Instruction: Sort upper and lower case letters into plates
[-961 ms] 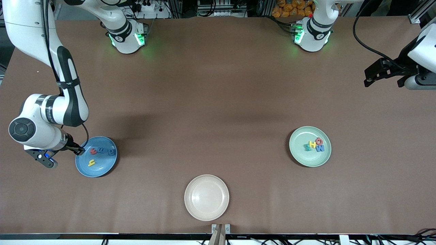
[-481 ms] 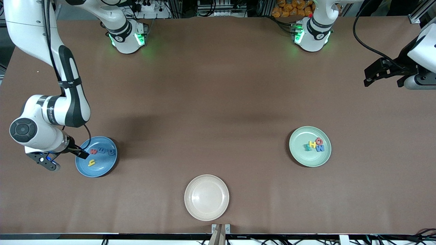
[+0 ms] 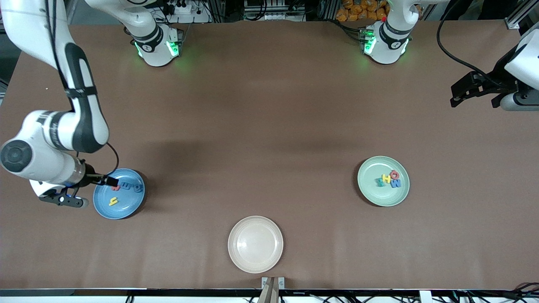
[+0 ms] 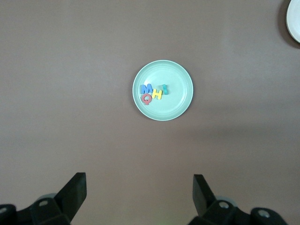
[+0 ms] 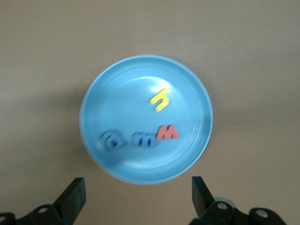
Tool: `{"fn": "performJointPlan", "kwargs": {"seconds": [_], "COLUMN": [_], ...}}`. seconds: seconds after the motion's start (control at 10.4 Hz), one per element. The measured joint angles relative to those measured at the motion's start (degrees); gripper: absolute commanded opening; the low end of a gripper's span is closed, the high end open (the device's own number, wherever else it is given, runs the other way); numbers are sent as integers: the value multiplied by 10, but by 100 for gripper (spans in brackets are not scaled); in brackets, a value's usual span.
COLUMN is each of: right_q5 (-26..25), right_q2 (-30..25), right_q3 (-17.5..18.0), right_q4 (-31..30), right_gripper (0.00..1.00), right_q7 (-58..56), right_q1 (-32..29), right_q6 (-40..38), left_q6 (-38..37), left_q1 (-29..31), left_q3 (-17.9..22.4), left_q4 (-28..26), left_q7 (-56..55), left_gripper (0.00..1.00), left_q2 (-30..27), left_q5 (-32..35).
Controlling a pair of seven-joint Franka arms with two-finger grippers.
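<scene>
The blue plate (image 3: 122, 209) lies near the right arm's end of the table. It holds a yellow h (image 5: 160, 100), a red m (image 5: 168, 133), a blue m (image 5: 144, 139) and a round blue letter (image 5: 111, 140). My right gripper (image 3: 110, 182) hangs open and empty over this plate's rim (image 5: 138, 188). The mint green plate (image 3: 374, 194) lies toward the left arm's end with a blue M (image 4: 146, 89), a red Q (image 4: 146, 98), a yellow H (image 4: 158, 94) and a teal letter (image 4: 164, 88). My left gripper (image 3: 455, 99) waits high up, open and empty (image 4: 139, 183).
A cream-white plate (image 3: 255, 244) with nothing in it sits near the table's front edge, between the two other plates, and shows at a corner of the left wrist view (image 4: 294, 18). Bare brown tabletop (image 3: 269, 139) stretches between the plates and the arm bases.
The right arm's wrist has lifted and swung toward its end of the table, and its fingertips have shifted a little farther over the blue plate. The left arm has not moved.
</scene>
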Motion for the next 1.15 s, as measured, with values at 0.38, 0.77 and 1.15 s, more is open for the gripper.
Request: {"fn": "performJointPlan", "kwargs": {"seconds": [0.38,0.77,1.15], "right_q5": [-39,-80,-74], "right_q2": [-151,-244,-267], "right_q3": [104,164,175], "right_q4": [-30,-52,32], "right_gripper": [100,100,100], "right_q7": [-29,-30,-35], "right_q1": [-59,-84,-84], "right_q6": [-91,-93,-180], "left_q6": [0,0,0], "left_q1": [1,1,1], "left_q3": [1,4,6], "left_q4": [0,0,1], "left_q7": [0,0,0], "left_gripper": [100,100,100], "left_q2": [0,0,-1], "left_q5": [0,0,1]}}
